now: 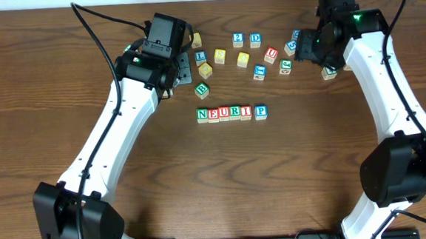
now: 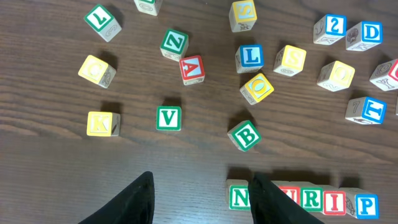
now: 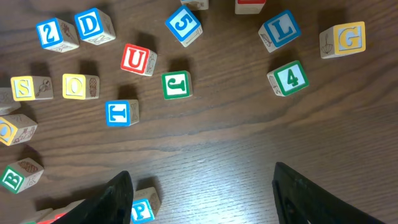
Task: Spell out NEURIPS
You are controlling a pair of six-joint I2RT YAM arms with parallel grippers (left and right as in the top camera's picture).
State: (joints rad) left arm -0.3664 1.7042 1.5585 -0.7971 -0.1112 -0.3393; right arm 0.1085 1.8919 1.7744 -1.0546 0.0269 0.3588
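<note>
Six cubes stand in a row [image 1: 231, 113] reading N, E, U, R, I, P in the overhead view. My left wrist view shows that row [image 2: 323, 202] at the bottom right, with the E hidden behind one finger. A yellow S cube [image 2: 290, 59] [image 1: 219, 56] lies loose among the scattered cubes. My left gripper [image 2: 200, 180] [image 1: 180, 68] hangs open over bare wood, left of the N. My right gripper [image 3: 202, 174] [image 1: 302, 46] is open wide and empty, high above the table, well away from the blue P cube [image 3: 143, 210].
Other letter and number cubes lie scattered behind the row, among them a green B [image 1: 202, 89], a red U [image 1: 270, 54], a blue 2 [image 1: 238, 38] and a blue D [image 1: 255, 38]. A green V [image 2: 168, 118] and a yellow K [image 2: 101, 123] lie ahead of the left gripper.
</note>
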